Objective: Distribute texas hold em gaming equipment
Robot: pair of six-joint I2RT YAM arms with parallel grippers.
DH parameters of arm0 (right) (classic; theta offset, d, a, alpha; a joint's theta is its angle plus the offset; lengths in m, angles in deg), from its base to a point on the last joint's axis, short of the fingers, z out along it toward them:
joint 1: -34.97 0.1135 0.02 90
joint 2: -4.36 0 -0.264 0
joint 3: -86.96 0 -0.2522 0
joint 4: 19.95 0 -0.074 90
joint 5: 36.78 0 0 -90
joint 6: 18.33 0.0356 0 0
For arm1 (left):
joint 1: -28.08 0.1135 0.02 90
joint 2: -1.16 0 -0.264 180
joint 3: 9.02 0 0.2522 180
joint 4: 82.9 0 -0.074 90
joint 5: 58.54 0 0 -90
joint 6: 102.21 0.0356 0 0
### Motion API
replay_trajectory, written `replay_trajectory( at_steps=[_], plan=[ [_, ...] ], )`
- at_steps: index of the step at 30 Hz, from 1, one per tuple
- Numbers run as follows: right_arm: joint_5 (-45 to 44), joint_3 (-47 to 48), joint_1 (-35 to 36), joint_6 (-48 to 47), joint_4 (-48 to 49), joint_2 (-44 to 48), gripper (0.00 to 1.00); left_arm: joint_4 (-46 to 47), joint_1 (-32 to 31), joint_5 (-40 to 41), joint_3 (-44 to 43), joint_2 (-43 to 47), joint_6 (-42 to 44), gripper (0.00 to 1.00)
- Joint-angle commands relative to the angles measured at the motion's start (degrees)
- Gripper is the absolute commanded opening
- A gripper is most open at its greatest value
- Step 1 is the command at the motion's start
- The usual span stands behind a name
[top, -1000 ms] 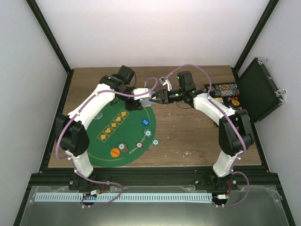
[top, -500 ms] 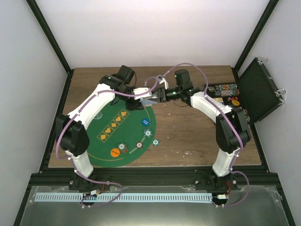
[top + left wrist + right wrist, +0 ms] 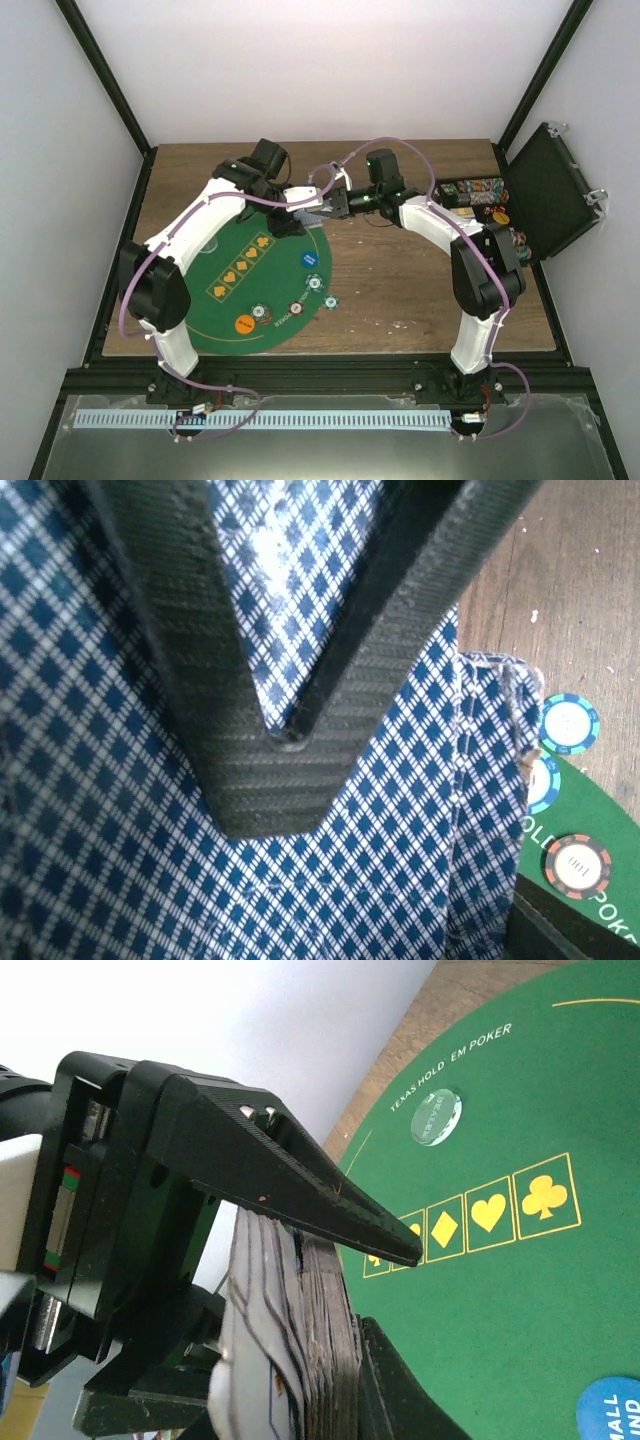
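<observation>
My left gripper is shut on a deck of playing cards and holds it above the far edge of the green mat. The left wrist view is filled with the blue-diamond card backs under a black finger. My right gripper is open, with its jaws on either side of the deck's edge. The left gripper's finger lies across the top of the deck. Several poker chips lie on the mat: blue, teal, red-white and orange.
One teal chip lies on the wood just off the mat. The open black case stands at the far right with rows of chips in front of it. Black frame posts border the table.
My right gripper has moved only slightly left, beside the deck. The left arm, the deck and the chips have not moved.
</observation>
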Motion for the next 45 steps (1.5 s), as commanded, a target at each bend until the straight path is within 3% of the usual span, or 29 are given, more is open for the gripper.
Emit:
replay_trajectory(
  at_steps=[1,9,15,30,45],
  plan=[
    [2.33,0.02,1.02,1.63,1.66,0.06,0.01,5.01,-0.97,0.02,-0.37,-1.43,0.87,0.71],
    [2.99,-0.88,1.10,2.26,3.13,0.48,0.01,5.19,-0.97,-0.33,-3.43,-4.34,-1.66,0.79],
    [2.69,-0.86,1.11,1.32,2.23,0.80,0.02,4.73,-1.17,-0.82,-3.23,-4.06,-1.05,0.54],
    [-2.07,-0.32,0.43,-3.72,-4.08,3.34,0.48,2.40,-0.77,-1.00,-0.83,-3.22,0.25,0.50],
    [-1.73,-0.24,-1.83,-6.06,-6.49,5.70,0.67,0.78,-0.09,-0.80,-0.03,-3.63,0.77,0.50]
  ],
)
